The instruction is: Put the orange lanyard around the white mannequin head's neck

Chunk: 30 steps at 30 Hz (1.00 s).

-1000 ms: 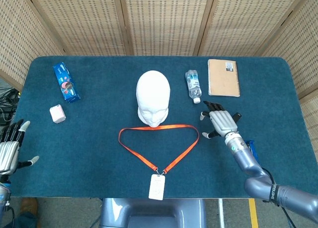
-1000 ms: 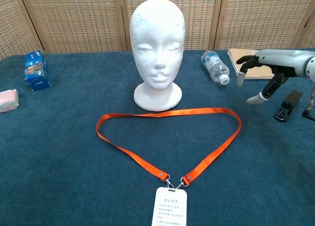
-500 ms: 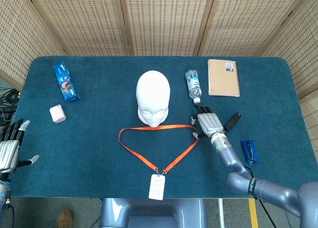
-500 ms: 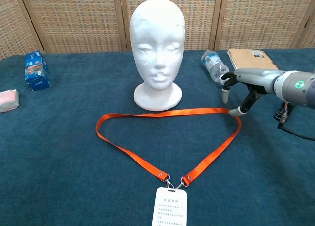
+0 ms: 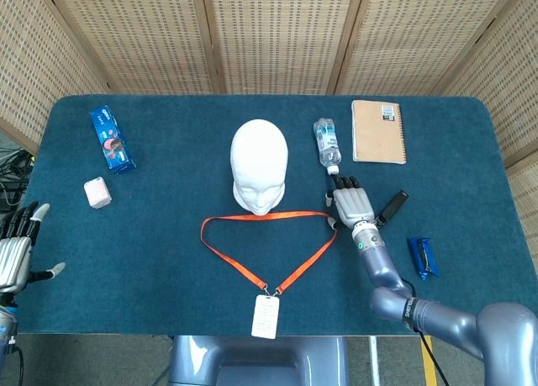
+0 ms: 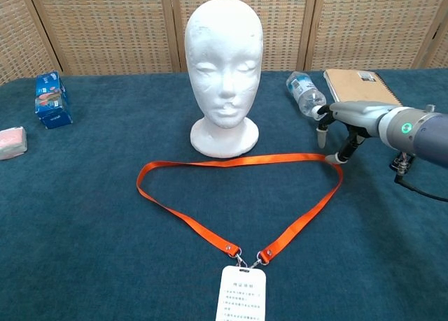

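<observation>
The white mannequin head (image 5: 259,166) stands upright mid-table, facing me (image 6: 224,62). In front of its base the orange lanyard (image 5: 225,252) lies flat in a triangular loop (image 6: 280,158), and its white badge (image 6: 243,296) is at the table's near edge. My right hand (image 5: 351,203) is at the loop's right corner with fingers spread. In the chest view my right hand (image 6: 350,118) has its thumb tip down at the strap's corner and holds nothing. My left hand (image 5: 17,253) hangs off the table's left edge, fingers apart and empty.
A water bottle (image 5: 327,145) and a brown notebook (image 5: 378,131) lie behind my right hand. A black object (image 5: 392,206) and a blue wrapper (image 5: 419,256) lie to its right. A blue packet (image 5: 112,139) and a pink block (image 5: 97,193) sit at the far left.
My right hand has come down at the lanyard's right corner. The lanyard, the head and my left hand have stayed put.
</observation>
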Tool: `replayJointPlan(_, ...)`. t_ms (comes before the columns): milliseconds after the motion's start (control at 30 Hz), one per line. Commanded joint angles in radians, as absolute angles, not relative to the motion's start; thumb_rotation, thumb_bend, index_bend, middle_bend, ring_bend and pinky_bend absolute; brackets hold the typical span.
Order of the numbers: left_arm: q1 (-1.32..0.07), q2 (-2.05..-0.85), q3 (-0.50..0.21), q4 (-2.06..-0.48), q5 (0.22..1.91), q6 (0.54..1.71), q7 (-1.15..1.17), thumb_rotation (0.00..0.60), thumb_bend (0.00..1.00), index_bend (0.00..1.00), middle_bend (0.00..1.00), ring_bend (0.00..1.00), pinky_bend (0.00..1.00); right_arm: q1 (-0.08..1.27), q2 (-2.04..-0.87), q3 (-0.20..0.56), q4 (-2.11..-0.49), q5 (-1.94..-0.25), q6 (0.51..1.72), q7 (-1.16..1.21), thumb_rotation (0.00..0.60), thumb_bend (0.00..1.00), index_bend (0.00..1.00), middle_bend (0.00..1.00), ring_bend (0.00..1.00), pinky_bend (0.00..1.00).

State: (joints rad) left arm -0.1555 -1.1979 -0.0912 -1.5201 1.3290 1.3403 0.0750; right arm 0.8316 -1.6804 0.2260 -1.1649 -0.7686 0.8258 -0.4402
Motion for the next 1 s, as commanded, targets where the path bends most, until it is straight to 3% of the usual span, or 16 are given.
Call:
replayJointPlan(33,-0.156,-1.197,-0.092,-1.520,1.329,1.340,0.074,0.600,0.00,0.00,0.00,0.00,0.00,0.835,-1.689,0.224,-1.155,-0.761,0.826,-0.448,0.600,0.52,0.48,0.00,0.00,0.00)
replayJointPlan(300,-0.155,-1.193,-0.093,-1.522,1.326,1.342,0.066,0.600,0.00,0.00,0.00,0.00,0.00,0.835,-1.707,0.215,-1.126,-0.750,0.823,-0.463,0.600,0.55,0.56,0.00,0.00,0.00)
replayJointPlan(667,-0.156,-1.192,-0.090,-1.521,1.327,1.340,0.062,0.600,0.00,0.00,0.00,0.00,0.00,0.824,-1.704,0.214,-1.142,-0.765,0.817,-0.438,0.600,0.74,0.65,0.00,0.00,0.00)
replayJointPlan(1000,-0.181,-1.198,-0.091,-1.524,1.343,1.316,0.058,0.600,0.00,0.00,0.00,0.00,0.00,0.783,-1.638,0.204,-1.247,-0.890,0.876,-0.363,0.600,0.77,0.69,0.00,0.00,0.00)
